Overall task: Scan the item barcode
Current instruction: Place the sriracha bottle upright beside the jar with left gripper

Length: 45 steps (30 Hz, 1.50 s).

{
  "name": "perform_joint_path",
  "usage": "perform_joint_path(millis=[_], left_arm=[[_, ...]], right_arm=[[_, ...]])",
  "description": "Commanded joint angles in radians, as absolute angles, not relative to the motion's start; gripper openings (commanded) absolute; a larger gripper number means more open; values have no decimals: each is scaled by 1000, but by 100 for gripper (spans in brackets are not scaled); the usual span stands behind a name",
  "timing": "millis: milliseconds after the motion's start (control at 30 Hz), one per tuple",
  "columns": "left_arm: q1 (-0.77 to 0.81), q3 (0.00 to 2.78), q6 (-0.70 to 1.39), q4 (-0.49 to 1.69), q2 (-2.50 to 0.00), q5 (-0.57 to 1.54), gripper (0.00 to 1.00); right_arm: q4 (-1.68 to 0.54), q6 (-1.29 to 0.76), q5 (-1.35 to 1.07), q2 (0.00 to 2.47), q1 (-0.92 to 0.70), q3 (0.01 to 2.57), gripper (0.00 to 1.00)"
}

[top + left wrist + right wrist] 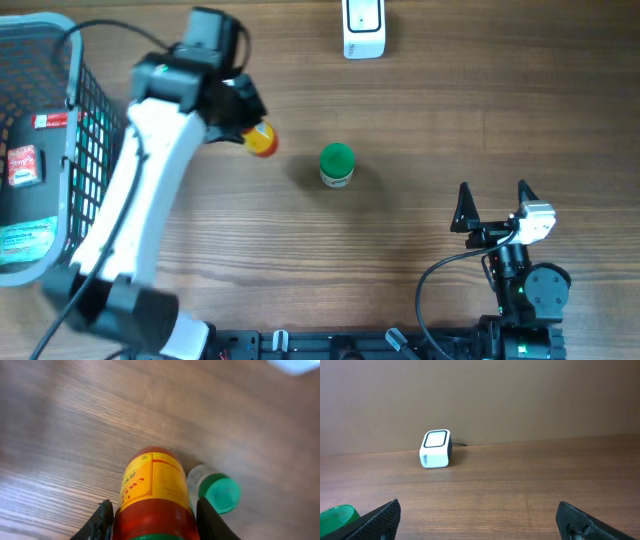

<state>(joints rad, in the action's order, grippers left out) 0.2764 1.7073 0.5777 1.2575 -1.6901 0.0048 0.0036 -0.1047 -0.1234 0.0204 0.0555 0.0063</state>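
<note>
The bottle (263, 140), red with a yellow label, is clamped between the fingers (103, 519) of the left end effector (245, 125), just left of the desk's centre in the overhead view. In the left wrist view it is seen to fill the gap between the two fingers and to point away from the camera over the desk (450, 110). It is lifted clear of the wood. A jar (337, 165) with a green cap is seen at about 4 o'clock of the bottle, near it but apart from it. The scanner (363, 28), a small white box, is placed at the desk's 12 o'clock edge, well apart from the bottle and at about 1 o'clock of it. In the right wrist view its pale window is seen tilted upward and toward the camera. A wire basket (85, 110) is set at the desk's 9 o'clock side, beside the left arm, and a few packets (22, 165) are seen inside it. The right end effector (493, 195) is seen near 4 o'clock of the desk, with its fingers spread wide apart and nothing between them. Its tips are pointed toward 12 o'clock, well apart from the jar.
</note>
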Motion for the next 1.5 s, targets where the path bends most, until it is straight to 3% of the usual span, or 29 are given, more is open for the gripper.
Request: perform_joint_path(millis=[0, 233, 567, 633, 667, 733, 1067, 1300, 1467], left_arm=[[340, 1717, 447, 1234, -1777, -6, 28], [446, 1717, 233, 1149, -1906, -25, 31], [502, 1717, 213, 1091, -1998, -73, 34], [502, 1717, 213, 1087, -2003, -73, 49], [502, 1717, 213, 1088, -2003, -89, 70], [502, 1717, 213, 1093, -1988, -117, 100], [500, 1845, 216, 1169, -1794, -163, 100], [470, 2022, 302, 1110, -1589, -488, 100], [300, 2027, 481, 1066, -1464, -626, 100]], right_arm=[[7, -107, -124, 17, 52, 5, 100], [7, -107, -124, 17, 52, 5, 100], [7, -107, -124, 17, 52, 5, 100], [7, -107, -124, 17, 52, 5, 100], [7, -107, -124, 17, 52, 5, 100], [7, -107, -124, 17, 52, 5, 100], [7, -107, -124, 17, 52, 5, 100], [7, -107, -124, 17, 52, 5, 100], [7, -107, -124, 17, 52, 5, 100]])
